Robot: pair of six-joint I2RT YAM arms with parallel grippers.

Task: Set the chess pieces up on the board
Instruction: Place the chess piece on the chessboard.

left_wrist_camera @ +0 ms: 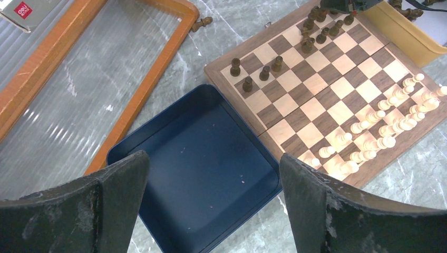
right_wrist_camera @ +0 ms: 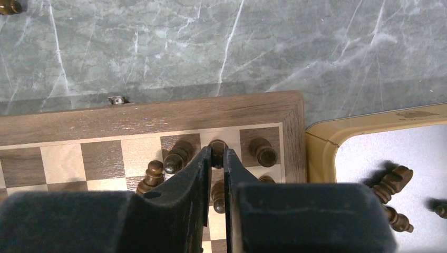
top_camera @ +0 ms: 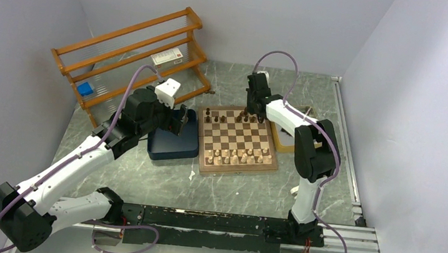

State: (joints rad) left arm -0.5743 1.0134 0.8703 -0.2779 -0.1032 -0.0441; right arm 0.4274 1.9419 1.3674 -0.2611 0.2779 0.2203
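**Top view.** The desk (top_camera: 140,180) had a grey, veined, stone-pattern surface. The board (top_camera: 239,170), a square of light and dark wooden checks inside a wood border, lay flat at mid-desk, nearer the far edge. Dark turned chess pieces (top_camera: 208,117) stood on its far rows. Pale cream pieces (top_camera: 237,157) filled its two near rows. A dark blue square tray (top_camera: 172,146) sat just beside the board's left side, and a yellow-rimmed tray (top_camera: 282,146) sat at its right side. A slatted orange-wood rack (top_camera: 132,54) occupied the far-left corner of the desk.

**Left wrist view.** The left gripper (left_wrist_camera: 213,158) hung over the blue tray with its scuffed matte black fingers (left_wrist_camera: 105,200) spread wide. The tray had rounded corners and a raised rim, and its dark floor showed pale specks. Four chess pieces stood near the board's far-left corner; a tighter group stood at its far-right corner. One stray dark piece (left_wrist_camera: 203,22) lay on its side on the desk by the rack.

**Right wrist view.** The right gripper (right_wrist_camera: 216,155) was closed to a narrow slot, pinching the rounded head of a chess piece (right_wrist_camera: 217,146). This piece stood in the board's far row, on the square next to the far-right corner square. A small metal clasp (right_wrist_camera: 117,99) sat on the board's far border. The yellow-rimmed tray had a smooth pale grey floor and held dark tray pieces (right_wrist_camera: 392,182) lying on their sides.
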